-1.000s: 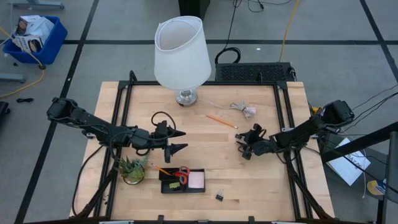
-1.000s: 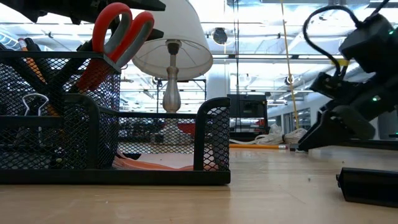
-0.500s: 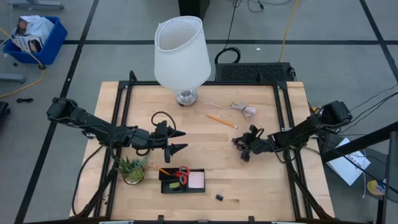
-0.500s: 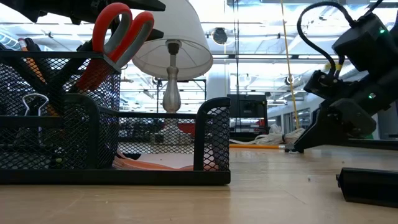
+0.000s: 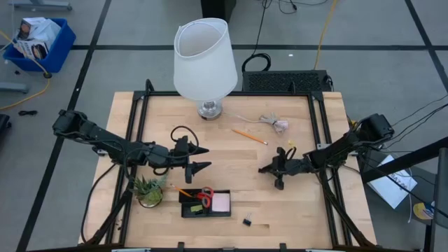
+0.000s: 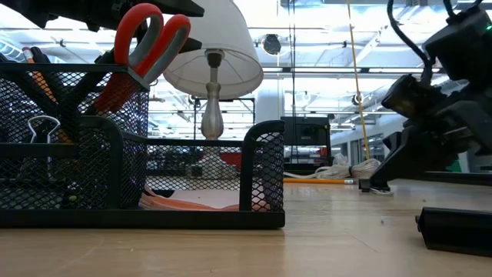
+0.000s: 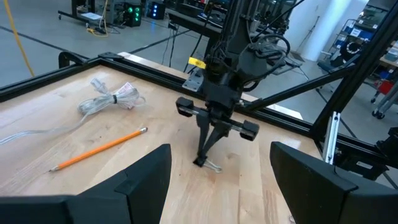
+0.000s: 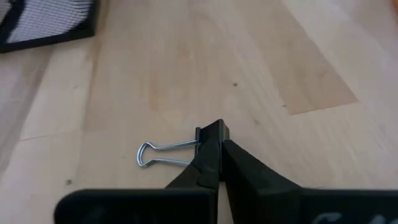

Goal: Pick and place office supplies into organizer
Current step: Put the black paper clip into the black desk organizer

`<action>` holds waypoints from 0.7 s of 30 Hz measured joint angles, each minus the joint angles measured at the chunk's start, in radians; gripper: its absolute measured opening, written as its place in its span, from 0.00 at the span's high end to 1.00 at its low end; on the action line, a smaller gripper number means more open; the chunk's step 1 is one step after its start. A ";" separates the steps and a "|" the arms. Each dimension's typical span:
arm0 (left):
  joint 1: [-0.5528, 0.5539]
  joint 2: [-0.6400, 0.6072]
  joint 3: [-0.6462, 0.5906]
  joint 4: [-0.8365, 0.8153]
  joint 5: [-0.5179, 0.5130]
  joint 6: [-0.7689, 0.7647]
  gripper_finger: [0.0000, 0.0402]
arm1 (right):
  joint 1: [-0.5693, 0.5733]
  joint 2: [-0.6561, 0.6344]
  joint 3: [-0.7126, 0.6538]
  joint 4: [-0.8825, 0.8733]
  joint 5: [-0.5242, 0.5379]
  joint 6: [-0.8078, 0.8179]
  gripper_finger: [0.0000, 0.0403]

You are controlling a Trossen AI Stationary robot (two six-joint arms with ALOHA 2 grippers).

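One clip: your right gripper [image 8: 219,163] pinches a small black binder clip with wire loops [image 8: 186,153] on the bare wood.
Left gripper [image 5: 201,159]: spread, waiting near the black mesh organizer [image 5: 205,203].
Risk: thin hold on the clip's edge; lifting quickly could make it slip out.

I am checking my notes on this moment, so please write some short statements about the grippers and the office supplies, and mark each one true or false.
1. The right gripper is shut on a binder clip lying on the table. True.
2. The left gripper holds the orange pencil. False: it is open and empty, and the pencil lies on the table near the lamp.
3. The red-handled scissors are in the organizer. True.
4. The pink sticky-note pad lies on the bare table. False: it sits in the organizer.
5. Another binder clip lies on the table beside the organizer. True.
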 joint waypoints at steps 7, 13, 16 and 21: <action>0.000 0.000 0.000 -0.002 0.000 0.000 0.32 | 0.030 0.000 0.000 0.027 0.013 -0.012 1.00; 0.000 0.000 0.000 -0.005 0.000 0.000 0.32 | 0.032 0.000 0.001 0.071 -0.004 -0.022 1.00; 0.000 0.000 0.000 -0.006 0.000 -0.001 0.32 | 0.042 0.000 0.001 0.080 -0.004 -0.024 1.00; 0.000 0.000 0.000 -0.006 0.000 0.000 0.32 | 0.043 -0.001 0.001 0.116 -0.005 -0.024 1.00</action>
